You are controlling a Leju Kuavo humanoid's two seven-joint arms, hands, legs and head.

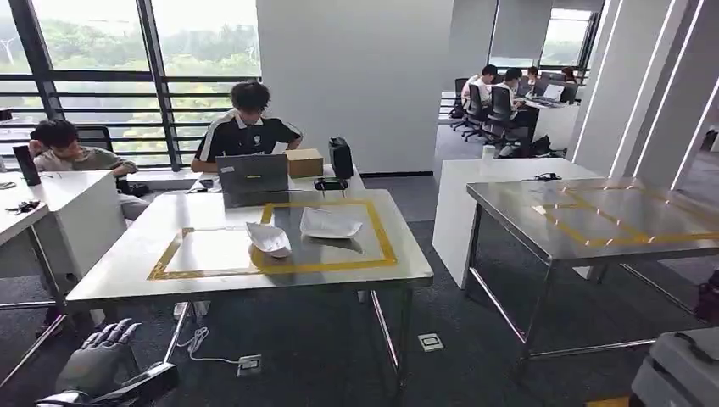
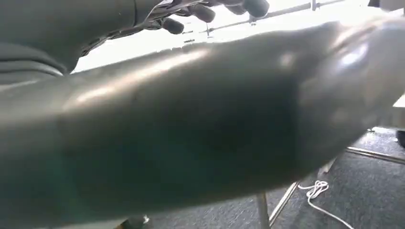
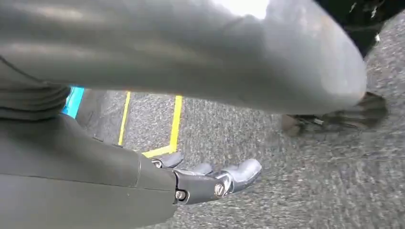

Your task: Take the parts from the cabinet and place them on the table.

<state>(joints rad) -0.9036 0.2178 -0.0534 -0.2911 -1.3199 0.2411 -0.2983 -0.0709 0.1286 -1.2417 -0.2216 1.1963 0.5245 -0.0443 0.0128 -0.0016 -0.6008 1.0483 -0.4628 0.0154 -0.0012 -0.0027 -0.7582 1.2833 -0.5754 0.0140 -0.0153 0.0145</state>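
Two white parts [image 1: 270, 238] [image 1: 328, 223] lie mid-frame on the table [image 1: 127, 263], inside the yellow tape. Left part's long side runs up-left to down-right; right one runs about left-right. Left hand [image 1: 100, 349], bottom left, is spread w/ nothing in it. Right hand [image 3: 210, 177] looks loosely open, empty. Could bump the table edge if the robot steps closer.

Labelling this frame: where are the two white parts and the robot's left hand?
Left white part [image 1: 270, 238], head view, its middle.
Right white part [image 1: 329, 224], head view, its middle.
Left hand [image 1: 100, 358], head view, its back.
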